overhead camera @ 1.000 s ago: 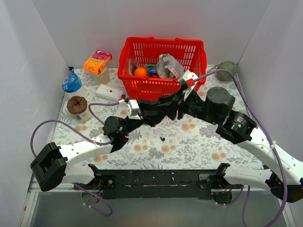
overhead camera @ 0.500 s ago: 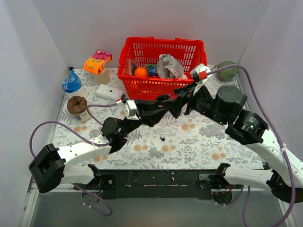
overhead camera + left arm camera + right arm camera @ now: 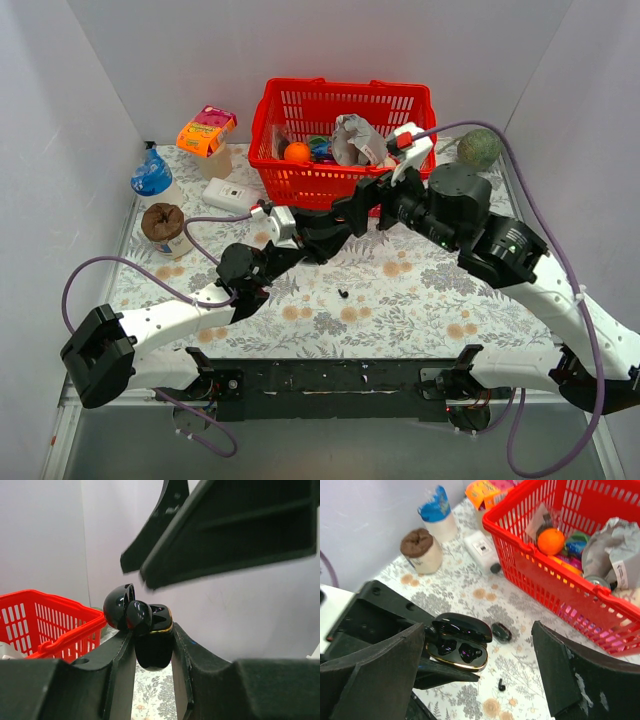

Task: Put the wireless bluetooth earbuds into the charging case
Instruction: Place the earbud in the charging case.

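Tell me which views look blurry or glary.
Left wrist: the charging case is sharp with glossy highlights, the right gripper's fingers above it smeared. Right wrist: its own fingers soft, basket crisp. Top external: evenly lit, sharp.

place: robot test cell — white panel walls (image 3: 170,60) | floral tabletop (image 3: 400,300)

left arm (image 3: 170,320), right arm (image 3: 565,300): white links, black joints | cables (image 3: 75,290): purple loops | left claw (image 3: 152,637), right claw (image 3: 477,630): matte black
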`<state>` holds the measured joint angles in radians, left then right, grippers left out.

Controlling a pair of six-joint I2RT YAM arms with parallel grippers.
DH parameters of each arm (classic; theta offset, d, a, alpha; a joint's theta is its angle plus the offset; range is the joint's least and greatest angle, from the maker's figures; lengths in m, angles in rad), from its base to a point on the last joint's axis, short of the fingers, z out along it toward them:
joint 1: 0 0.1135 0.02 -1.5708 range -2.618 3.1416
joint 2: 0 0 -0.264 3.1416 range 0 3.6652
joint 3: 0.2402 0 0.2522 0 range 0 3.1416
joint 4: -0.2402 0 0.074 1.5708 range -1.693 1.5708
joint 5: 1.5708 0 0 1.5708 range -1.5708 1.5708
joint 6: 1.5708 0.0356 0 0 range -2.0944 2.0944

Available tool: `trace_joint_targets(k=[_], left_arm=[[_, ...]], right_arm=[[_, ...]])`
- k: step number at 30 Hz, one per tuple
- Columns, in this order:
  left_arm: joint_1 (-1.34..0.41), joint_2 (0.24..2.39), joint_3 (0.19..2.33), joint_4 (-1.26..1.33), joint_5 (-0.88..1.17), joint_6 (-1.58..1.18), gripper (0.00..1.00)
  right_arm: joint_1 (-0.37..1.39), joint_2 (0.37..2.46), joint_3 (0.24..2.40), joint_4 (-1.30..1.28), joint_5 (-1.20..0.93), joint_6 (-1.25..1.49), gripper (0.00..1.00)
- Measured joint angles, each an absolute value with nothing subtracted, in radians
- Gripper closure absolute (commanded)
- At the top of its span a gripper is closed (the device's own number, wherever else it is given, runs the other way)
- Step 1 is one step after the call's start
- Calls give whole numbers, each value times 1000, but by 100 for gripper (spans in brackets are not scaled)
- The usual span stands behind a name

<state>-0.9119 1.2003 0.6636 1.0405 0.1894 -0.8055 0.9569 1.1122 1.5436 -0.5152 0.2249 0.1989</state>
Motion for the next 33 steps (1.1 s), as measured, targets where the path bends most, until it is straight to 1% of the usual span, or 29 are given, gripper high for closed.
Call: trace_joint_targets(k=[8,24,33], left_arm=[[-912,1210,682,994,160,-771,100],[-912,1219,683,986,160,-757,100],[-913,1219,683,979,160,-754,100]], right_arm=[[959,1192,1587,-581,274,225,2],[959,1241,1609,-590,308,237,2],[959,1230,1610,-607,307,236,2]])
